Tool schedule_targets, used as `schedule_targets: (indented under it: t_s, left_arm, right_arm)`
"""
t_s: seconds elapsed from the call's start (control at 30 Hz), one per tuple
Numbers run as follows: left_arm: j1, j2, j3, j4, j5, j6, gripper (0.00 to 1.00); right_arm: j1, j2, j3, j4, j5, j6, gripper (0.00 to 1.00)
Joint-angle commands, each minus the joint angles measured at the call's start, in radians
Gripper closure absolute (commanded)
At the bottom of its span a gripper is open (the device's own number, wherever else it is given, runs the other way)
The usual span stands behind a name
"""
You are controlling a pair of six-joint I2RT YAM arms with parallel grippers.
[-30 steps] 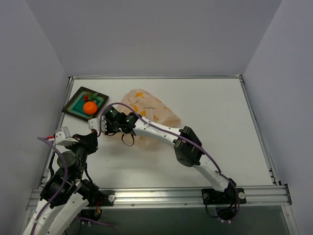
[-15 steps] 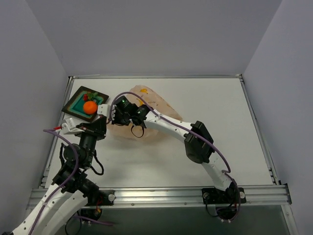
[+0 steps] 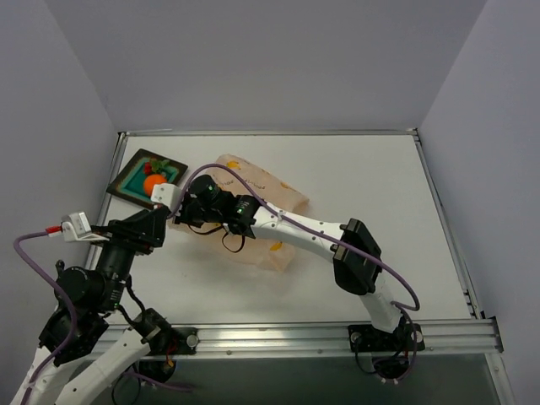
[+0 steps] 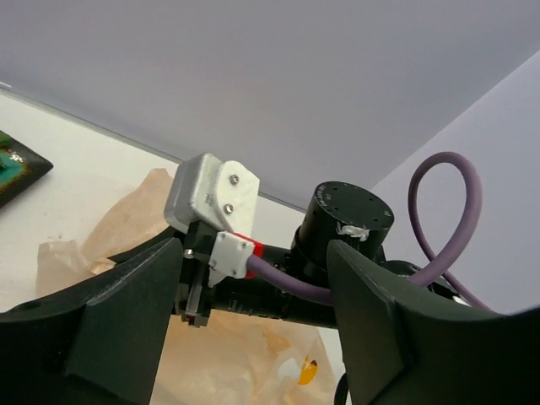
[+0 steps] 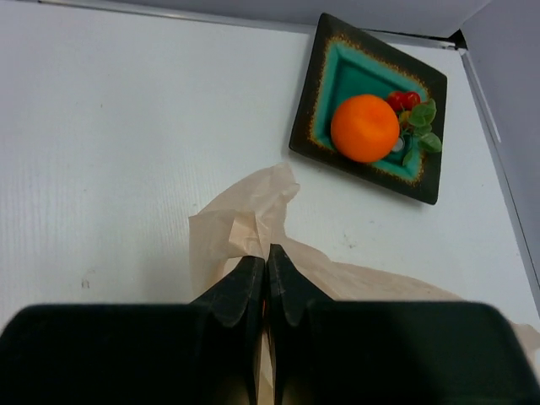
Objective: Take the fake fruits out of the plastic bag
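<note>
The plastic bag, pale peach with banana prints, lies crumpled at the table's middle left. My right gripper is shut on a fold of the plastic bag at its left end. In the top view this right gripper points toward the tray. On the teal tray rest a round orange fake fruit and a small red one with green leaves. My left gripper stands open and empty, its dark fingers framing the right arm's wrist. Beneath it lies the bag.
The dark-rimmed tray sits in the back left corner, close to the left wall. Both wrists crowd together just in front of it, with purple cables looping over the bag. A metal rail runs along the near edge.
My left gripper has opened and its arm has risen. The right gripper, still shut on the bag's fold, has risen, lifting the fold higher.
</note>
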Motion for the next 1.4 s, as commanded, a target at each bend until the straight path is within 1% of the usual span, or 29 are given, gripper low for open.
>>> schedule_targets:
  t_s: [0.0,0.13,0.17,0.2,0.27,0.3,0.33,0.4,0.43,0.47,0.57,0.63,0.7,0.73,0.77,0.87,0.9,0.97,1.0,1.07,1.1,1.17,1.27,1.3,1.37]
  left_arm:
    - [-0.008,0.007,0.067,-0.187,0.013,0.065,0.34]
    - [-0.008,-0.068,0.111,-0.3,0.007,0.054,0.4]
    - [-0.008,-0.081,0.121,-0.313,0.007,0.057,0.43]
    - [-0.008,-0.09,0.13,-0.327,0.012,0.063,0.52]
    - [-0.008,-0.082,0.15,-0.38,0.027,0.055,0.56]
    - [-0.008,-0.07,0.144,-0.388,0.05,0.046,0.57]
    - [-0.008,-0.04,0.128,-0.373,0.12,0.035,0.59]
    - [-0.007,-0.007,0.034,-0.313,0.203,-0.001,0.61]
    - [-0.007,0.02,-0.002,-0.241,0.235,-0.015,0.62]
    - [-0.008,0.031,-0.061,-0.207,0.26,-0.038,0.62]
    - [-0.01,0.077,-0.137,-0.08,0.256,-0.04,0.65]
    - [-0.01,0.148,-0.151,-0.003,0.254,-0.034,0.65]
    - [-0.014,0.206,-0.166,0.06,0.283,-0.028,0.65]
    - [-0.019,0.262,-0.172,0.124,0.283,-0.026,0.65]
    - [-0.034,0.287,-0.183,0.155,0.279,-0.02,0.65]
    - [-0.051,0.362,-0.231,0.251,0.211,-0.005,0.65]
    - [-0.054,0.381,-0.243,0.306,0.199,-0.003,0.65]
    - [-0.053,0.448,-0.281,0.353,0.191,0.0,0.65]
    - [-0.057,0.502,-0.29,0.406,0.184,0.0,0.65]
    - [-0.062,0.557,-0.313,0.466,0.171,0.011,0.65]
    - [-0.068,0.612,-0.321,0.53,0.165,0.015,0.65]
    - [-0.071,0.663,-0.33,0.58,0.125,0.029,0.65]
    - [-0.076,0.737,-0.358,0.644,0.056,0.032,0.65]
    - [-0.074,0.767,-0.37,0.688,0.044,0.031,0.65]
    - [-0.074,0.793,-0.39,0.719,0.01,0.026,0.65]
  right_arm:
    - [-0.001,-0.08,0.004,0.098,0.014,0.062,1.0]
    - [-0.028,-0.074,0.041,0.094,0.0,0.085,1.0]
    - [-0.042,-0.061,0.05,0.095,0.0,0.105,1.0]
    - [-0.048,-0.058,0.067,0.094,-0.006,0.116,1.0]
    - [-0.051,-0.055,0.085,0.095,-0.001,0.142,1.0]
    - [-0.053,-0.057,0.096,0.098,0.003,0.149,1.0]
    - [-0.053,-0.054,0.125,0.098,0.017,0.159,1.0]
    - [-0.051,-0.049,0.157,0.097,0.037,0.179,1.0]
    - [-0.053,-0.046,0.183,0.097,0.055,0.185,1.0]
    - [-0.053,-0.046,0.193,0.097,0.06,0.189,1.0]
    - [-0.059,-0.06,0.202,0.095,0.045,0.226,1.0]
    - [-0.063,-0.069,0.197,0.095,0.025,0.261,1.0]
    - [-0.068,-0.069,0.188,0.097,0.002,0.288,1.0]
    - [-0.071,-0.067,0.184,0.095,0.003,0.303,1.0]
    - [-0.073,-0.06,0.181,0.097,0.008,0.308,1.0]
    - [-0.092,-0.049,0.164,0.097,0.017,0.337,1.0]
    - [-0.099,-0.049,0.147,0.098,0.005,0.346,1.0]
    - [-0.111,-0.053,0.121,0.114,-0.003,0.37,1.0]
    - [-0.113,-0.058,0.089,0.121,0.005,0.377,1.0]
    - [-0.113,-0.078,0.052,0.158,0.023,0.404,1.0]
    - [-0.117,-0.083,0.035,0.169,0.035,0.415,1.0]
    - [-0.126,-0.095,0.0,0.187,0.058,0.442,1.0]
    - [-0.145,-0.11,-0.042,0.204,0.112,0.496,0.95]
    - [-0.148,-0.115,-0.049,0.204,0.126,0.513,0.86]
    - [-0.159,-0.135,-0.077,0.203,0.143,0.527,0.71]
